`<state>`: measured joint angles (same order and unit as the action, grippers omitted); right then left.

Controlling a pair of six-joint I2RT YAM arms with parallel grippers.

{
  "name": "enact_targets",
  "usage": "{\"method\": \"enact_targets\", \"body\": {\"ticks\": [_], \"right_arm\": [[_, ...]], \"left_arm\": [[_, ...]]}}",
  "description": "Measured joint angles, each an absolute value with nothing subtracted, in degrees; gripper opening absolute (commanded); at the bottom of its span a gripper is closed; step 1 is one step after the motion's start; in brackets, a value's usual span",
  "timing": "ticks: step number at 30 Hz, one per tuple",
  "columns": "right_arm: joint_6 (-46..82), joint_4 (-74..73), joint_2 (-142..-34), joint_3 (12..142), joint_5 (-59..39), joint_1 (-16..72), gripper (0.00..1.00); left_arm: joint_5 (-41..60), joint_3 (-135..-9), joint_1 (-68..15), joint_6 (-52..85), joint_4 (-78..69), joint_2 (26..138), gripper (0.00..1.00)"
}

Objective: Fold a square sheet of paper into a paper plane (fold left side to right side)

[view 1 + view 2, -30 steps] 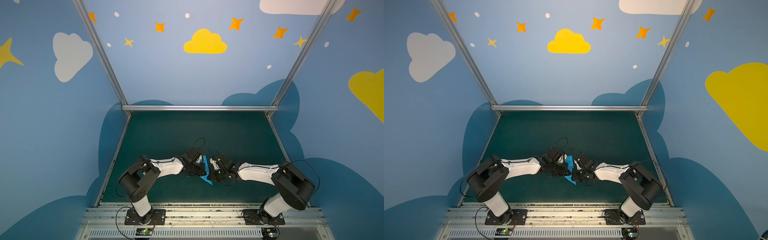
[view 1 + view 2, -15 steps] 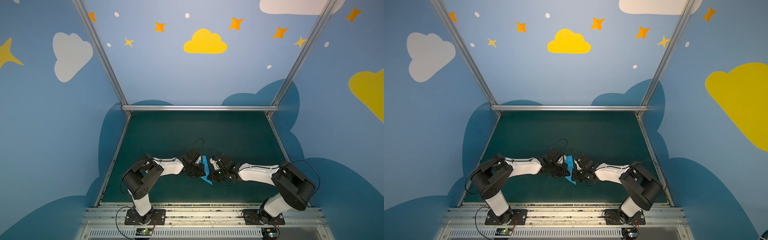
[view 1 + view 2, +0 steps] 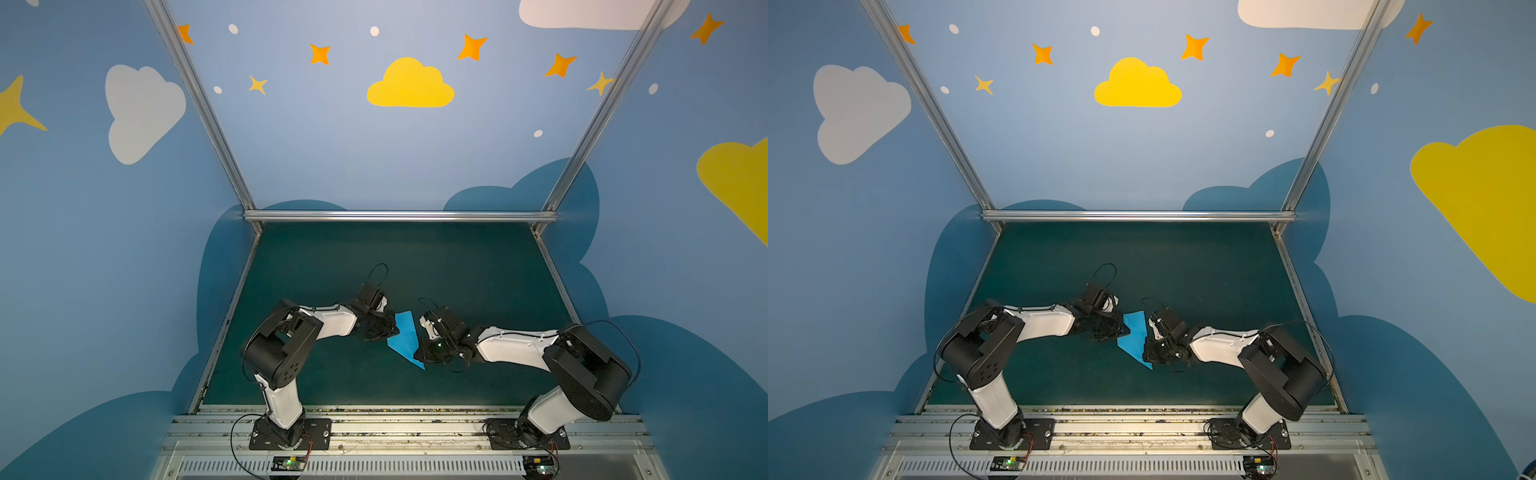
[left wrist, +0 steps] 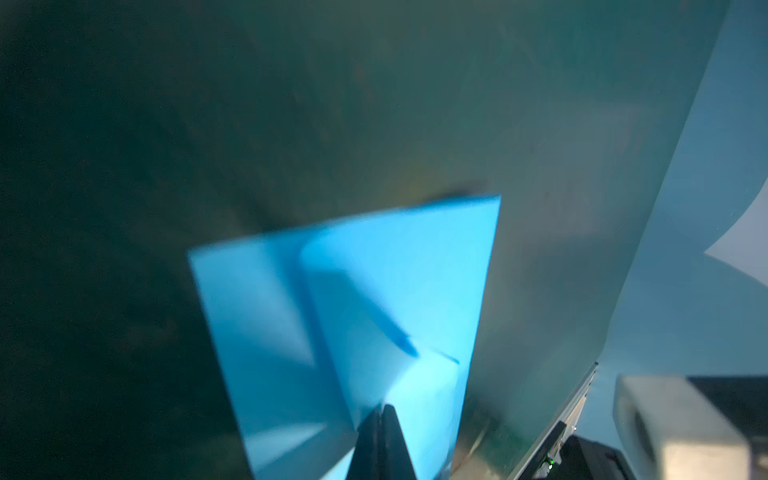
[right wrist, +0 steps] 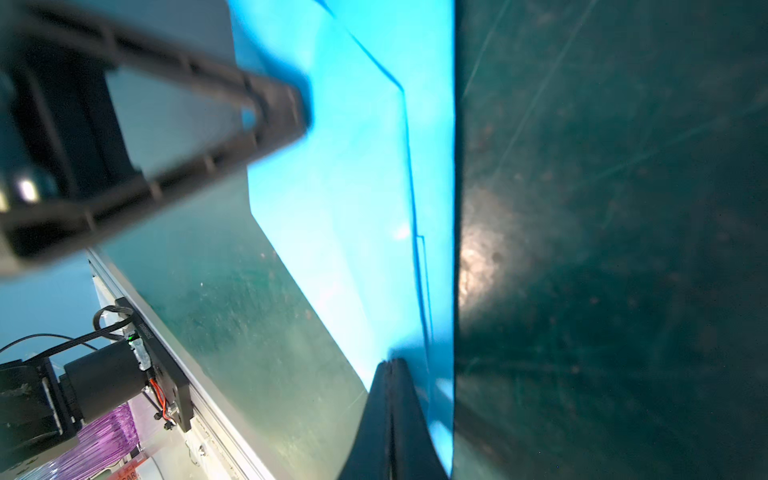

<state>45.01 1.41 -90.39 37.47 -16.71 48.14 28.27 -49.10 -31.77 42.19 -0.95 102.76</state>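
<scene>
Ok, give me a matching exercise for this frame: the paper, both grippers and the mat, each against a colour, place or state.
Things:
1 paper
2 left gripper
3 right gripper
4 mat

States:
A dark green, lying under the paper
B shut, at the paper's left side in both top views
C bright blue, folded to a point
D shut, at the paper's right side in both top views

Pairs: 1-C; 2-B; 3-D; 4-A
</scene>
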Motion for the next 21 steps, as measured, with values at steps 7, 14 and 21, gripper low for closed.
{"method": "enact_targets", "body": {"ticks": [7,14,21], "right_arm": [[45.0,1.1,-90.3,37.3,-16.9,48.1,0.00],[45.0,0.9,-90.4,37.3,-17.0,48.1,0.00],[45.0,0.7,-90.5,37.2,-17.0,48.1,0.00]], "left_arm": [[28.9,-51.8,-27.4,40.7,-0.1,104.9,0.04],[28.8,-52.4,-21.8,39.6,0.3,105.3,0.04],[24.5,-52.6,-19.8,37.7,7.2,101.3,0.04]]}}
